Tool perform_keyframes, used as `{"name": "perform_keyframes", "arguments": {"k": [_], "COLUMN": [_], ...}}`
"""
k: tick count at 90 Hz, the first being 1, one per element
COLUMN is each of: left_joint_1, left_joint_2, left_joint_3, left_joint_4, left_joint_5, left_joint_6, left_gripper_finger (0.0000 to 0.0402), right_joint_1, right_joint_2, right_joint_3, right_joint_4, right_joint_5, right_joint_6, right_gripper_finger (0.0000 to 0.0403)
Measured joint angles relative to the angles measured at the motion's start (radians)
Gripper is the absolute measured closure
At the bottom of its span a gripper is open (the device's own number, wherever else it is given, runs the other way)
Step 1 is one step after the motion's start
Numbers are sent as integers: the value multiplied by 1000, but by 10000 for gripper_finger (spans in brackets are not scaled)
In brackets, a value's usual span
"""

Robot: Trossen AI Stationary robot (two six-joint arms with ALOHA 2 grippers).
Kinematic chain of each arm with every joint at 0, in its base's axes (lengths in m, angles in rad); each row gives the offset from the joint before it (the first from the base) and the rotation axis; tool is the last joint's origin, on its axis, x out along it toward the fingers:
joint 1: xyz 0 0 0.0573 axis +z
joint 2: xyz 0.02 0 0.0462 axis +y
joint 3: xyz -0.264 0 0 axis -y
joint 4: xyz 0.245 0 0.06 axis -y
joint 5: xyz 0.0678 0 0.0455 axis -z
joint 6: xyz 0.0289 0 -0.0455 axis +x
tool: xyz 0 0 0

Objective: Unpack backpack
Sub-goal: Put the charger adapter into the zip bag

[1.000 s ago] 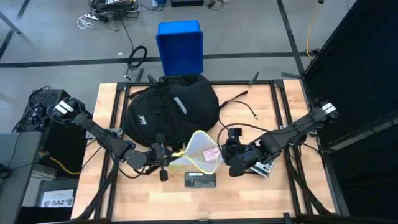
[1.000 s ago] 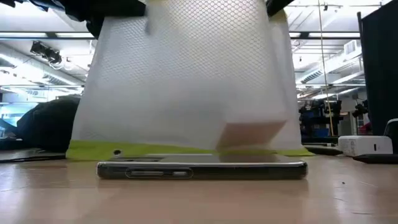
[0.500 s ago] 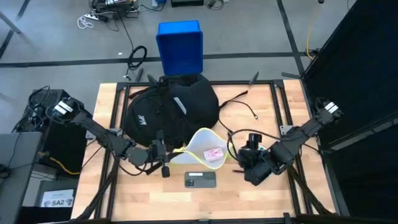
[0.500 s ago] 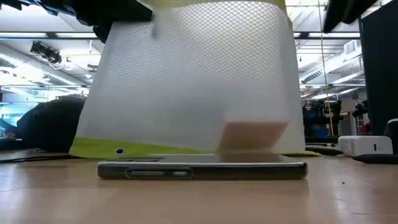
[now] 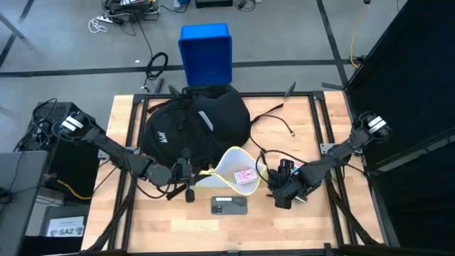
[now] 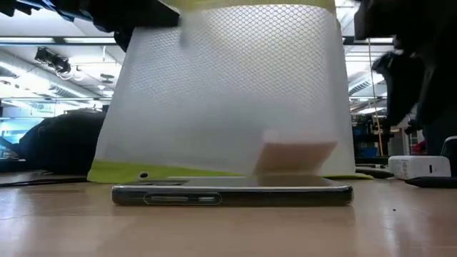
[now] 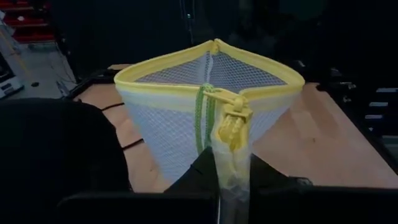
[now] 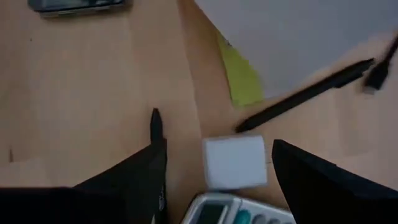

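— What is seen nearest the front edge of the counter (image 5: pixel 298 227)?

— A dark phone (image 5: pixel 229 205) is laid flat there. Just behind it a white mesh pouch (image 5: pixel 231 173) with a yellow-green rim is held upright and open, and a pink card-like item (image 5: pixel 245 176) is seen inside it.

— By what is the pouch held?

— Its rim, at the yellow zipper pull (image 7: pixel 231 126), is pinched by the left tool (image 5: pixel 190 173), whose fingers are closed tight on the fabric.

— And the right tool (image 5: pixel 286 190)?

— It is poised low over the counter, to the right of the pouch, with its fingers (image 8: pixel 134 177) spread wide and nothing gripped. Between them a small white box (image 8: pixel 235 162) is framed, beside a black pen (image 8: pixel 305 96) and the edge of a calculator (image 8: pixel 239 211).

— Where is the backpack (image 5: pixel 193 126) found?

— At the far side of the counter, behind the pouch, lying rounded, with a strap (image 5: pixel 269 114) trailing to its right. Beyond the counter, a blue box (image 5: pixel 206 52) is set on the floor.
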Motion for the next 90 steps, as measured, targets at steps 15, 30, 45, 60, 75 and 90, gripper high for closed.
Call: {"name": "perform_keyframes", "arguments": {"k": [15, 30, 45, 60, 75, 90], "left_joint_1": [-1, -1, -1, -1, -1, -1], "left_joint_2": [0, 0, 0, 0, 0, 0], "left_joint_3": [0, 0, 0, 0, 0, 0], "left_joint_4": [-6, -15, -21, -20, -20, -19], "left_joint_5": [7, 33, 42, 44, 44, 44], "left_joint_6": [-23, -39, -44, -39, -37, -20], "left_gripper_finger": [402, 402, 402, 402, 402, 402], "right_joint_1": [-55, -102, -129, -148, -150, -144], "right_joint_2": [0, 0, 0, 0, 0, -2], "right_joint_3": [-61, -120, -172, -201, -203, -202], "right_joint_4": [42, 141, 154, 151, 151, 151], "right_joint_5": [-47, -103, -114, -111, -102, -102], "right_joint_6": [-26, -54, -57, -70, -77, -51], "right_gripper_finger": [136, 132, 130, 144, 209, 232]}}
